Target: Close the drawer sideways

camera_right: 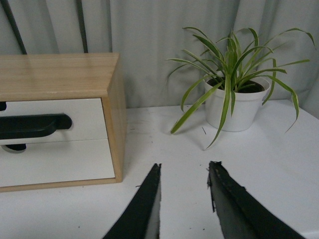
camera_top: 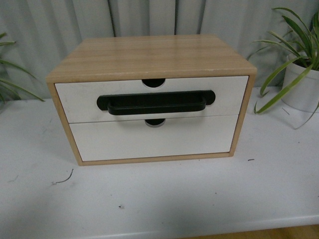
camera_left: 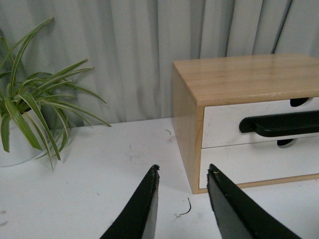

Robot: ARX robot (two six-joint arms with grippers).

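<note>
Both pairs of fingers were spread apart and grasped nothing; the left fingers [camera_left: 182,172] hung above bare white tabletop [camera_left: 99,169] to the left of the cabinet [camera_left: 239,74], with a thin dark curl of thread [camera_left: 186,209] lying on the surface between their tips; the right fingers [camera_right: 184,169] hung above the tabletop to the right of the cabinet, well apart from it; neither arm showed in the front view.

Near the middle of the tabletop stood the light wood cabinet, its front turned toward the camera and angled slightly; it held two white fronts, one above the other; the drawer [camera_top: 152,99] was the upper one, with a long black bar handle [camera_top: 157,103] set in a dark recess and a semicircular notch [camera_top: 153,82] in its top edge; its front sat about level with the frame of the cabinet, though whether it was fully seated could not be told; the lower drawer front [camera_top: 152,139] was plain white, with a small notch at its own top edge.

On the far right stood a potted plant [camera_right: 234,94] in a white pot, its long striped leaves drooping toward the cabinet without touching it; another potted plant [camera_left: 25,114] stood at the far left; a grey curtain [camera_top: 60,25] hung behind everything; a few small specks marked the near tabletop.
</note>
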